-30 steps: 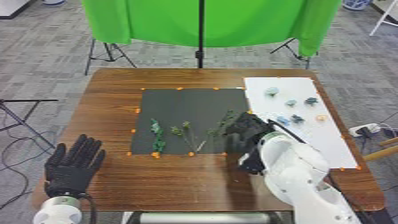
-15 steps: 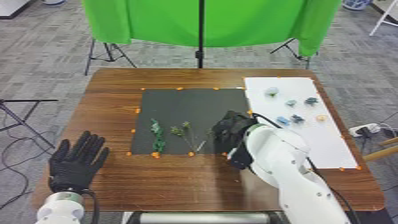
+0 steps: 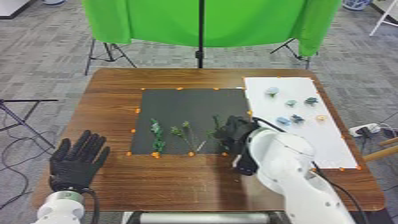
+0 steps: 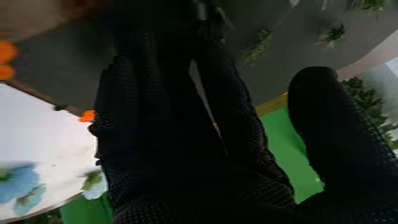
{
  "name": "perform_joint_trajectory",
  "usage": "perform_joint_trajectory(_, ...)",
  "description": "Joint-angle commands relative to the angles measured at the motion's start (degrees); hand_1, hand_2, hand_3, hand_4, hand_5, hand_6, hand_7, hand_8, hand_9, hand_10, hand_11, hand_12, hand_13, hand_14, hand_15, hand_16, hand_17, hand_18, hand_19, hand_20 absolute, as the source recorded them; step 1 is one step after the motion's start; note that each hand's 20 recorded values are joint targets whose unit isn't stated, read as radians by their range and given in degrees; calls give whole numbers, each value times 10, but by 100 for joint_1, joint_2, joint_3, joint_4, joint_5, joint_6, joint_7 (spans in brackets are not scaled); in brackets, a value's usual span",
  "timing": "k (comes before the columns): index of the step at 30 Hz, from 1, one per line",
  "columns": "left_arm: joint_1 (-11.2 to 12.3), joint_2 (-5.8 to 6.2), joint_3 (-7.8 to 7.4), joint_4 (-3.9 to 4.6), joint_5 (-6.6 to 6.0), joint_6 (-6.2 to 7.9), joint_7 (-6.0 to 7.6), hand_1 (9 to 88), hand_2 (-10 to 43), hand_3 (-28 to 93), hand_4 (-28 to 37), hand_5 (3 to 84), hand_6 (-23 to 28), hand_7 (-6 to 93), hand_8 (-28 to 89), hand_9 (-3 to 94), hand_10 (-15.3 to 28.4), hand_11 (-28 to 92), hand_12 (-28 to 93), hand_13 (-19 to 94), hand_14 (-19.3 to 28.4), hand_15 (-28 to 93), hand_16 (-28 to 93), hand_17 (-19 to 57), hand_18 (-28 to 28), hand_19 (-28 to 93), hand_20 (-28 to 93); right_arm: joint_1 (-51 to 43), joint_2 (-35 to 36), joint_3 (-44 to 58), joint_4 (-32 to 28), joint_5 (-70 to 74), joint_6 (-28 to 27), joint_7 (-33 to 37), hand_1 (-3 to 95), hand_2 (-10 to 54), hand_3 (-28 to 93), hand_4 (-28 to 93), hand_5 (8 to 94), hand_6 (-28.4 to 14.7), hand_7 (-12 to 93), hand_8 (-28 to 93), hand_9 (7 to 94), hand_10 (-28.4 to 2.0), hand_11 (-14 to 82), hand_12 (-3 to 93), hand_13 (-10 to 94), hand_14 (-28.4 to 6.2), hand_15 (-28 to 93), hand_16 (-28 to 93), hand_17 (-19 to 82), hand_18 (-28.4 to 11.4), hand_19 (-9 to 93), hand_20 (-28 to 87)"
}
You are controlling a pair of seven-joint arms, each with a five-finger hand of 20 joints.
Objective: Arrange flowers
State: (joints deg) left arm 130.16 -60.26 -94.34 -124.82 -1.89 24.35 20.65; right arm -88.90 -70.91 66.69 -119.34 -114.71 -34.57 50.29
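Flowers [image 3: 284, 120]: blue, pale and peach blooms on the white sheet [image 3: 324, 145], right of the frame.
Green stems [image 3: 157, 135]: lying on the black mat [image 3: 188, 105], center.
Right hand [image 3: 234, 132]: over the mat's lower-right area, fingers extended, thumb apart; any hold cannot be told.
Left hand [image 3: 75, 170]: lower left, fingers straight, holding nothing.

Beyond the far edge of the desk [image 3: 115, 82], a green cloth [image 3: 164, 25] is hung; past the left edge, a black stand [image 3: 27, 101] is placed.
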Motion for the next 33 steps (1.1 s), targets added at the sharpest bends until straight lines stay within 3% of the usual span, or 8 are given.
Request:
perform_joint_trajectory(1, 60, -52, -20, 0, -20, 14, -17, 244, 186, 742, -283, 465, 92, 152, -105, 398, 144, 255, 100, 325, 129, 307, -66, -56, 130, 382, 133, -224, 120, 94, -70, 205, -99, 215, 245, 141, 721, -205, 648, -115, 59, -95, 547, -254, 75, 136, 498, -227, 432, 151, 264, -270, 848, 284)
perform_joint_trajectory(7, 44, -51, -9, 8, -36, 23, -29, 244, 186, 741, -283, 466, 92, 153, -105, 399, 144, 255, 100, 325, 129, 307, -66, -56, 130, 382, 133, -251, 41, 85, -126, 306, -91, 240, 243, 143, 720, -204, 648, -116, 60, -94, 548, -255, 75, 135, 499, -228, 433, 150, 265, -272, 849, 284)
perform_joint_trajectory(11, 73, -26, -3, 0, -53, 12, 15, 244, 186, 742, -283, 466, 93, 153, -105, 398, 144, 255, 100, 325, 129, 307, -66, -56, 130, 383, 133, -298, 21, 95, -156, 421, -123, 283, 243, 143, 718, -204, 659, -117, 63, -93, 550, -256, 74, 135, 501, -228, 432, 149, 263, -272, 846, 282)
perform_joint_trajectory(13, 74, -23, 22, -7, -84, 57, 102, 244, 186, 742, -283, 466, 92, 153, -106, 399, 143, 256, 100, 325, 129, 307, -66, -56, 130, 383, 133, -297, 0, 110, -135, 560, -148, 366, 244, 143, 716, -204, 664, -117, 65, -93, 553, -256, 74, 135, 502, -228, 431, 149, 263, -271, 845, 280)
perform_joint_trajectory(20, 76, -23, 18, -6, -91, 55, 114, 244, 187, 744, -283, 468, 92, 157, -107, 402, 144, 258, 99, 326, 130, 308, -66, -54, 130, 383, 133, -308, -4, 133, -143, 587, -126, 382, 247, 144, 711, -203, 686, -115, 72, -95, 569, -254, 79, 134, 517, -228, 433, 152, 262, -272, 842, 278)
perform_joint_trajectory(33, 63, 7, -19, -2, -114, 60, 204, 247, 191, 748, -283, 471, 93, 157, -108, 402, 143, 258, 99, 327, 130, 308, -66, -53, 130, 382, 133, -338, 176, 416, -624, 18, 1004, -145, 249, 140, 718, -198, 714, -103, 97, -85, 625, -247, 90, 136, 576, -215, 420, 155, 286, -274, 847, 270)
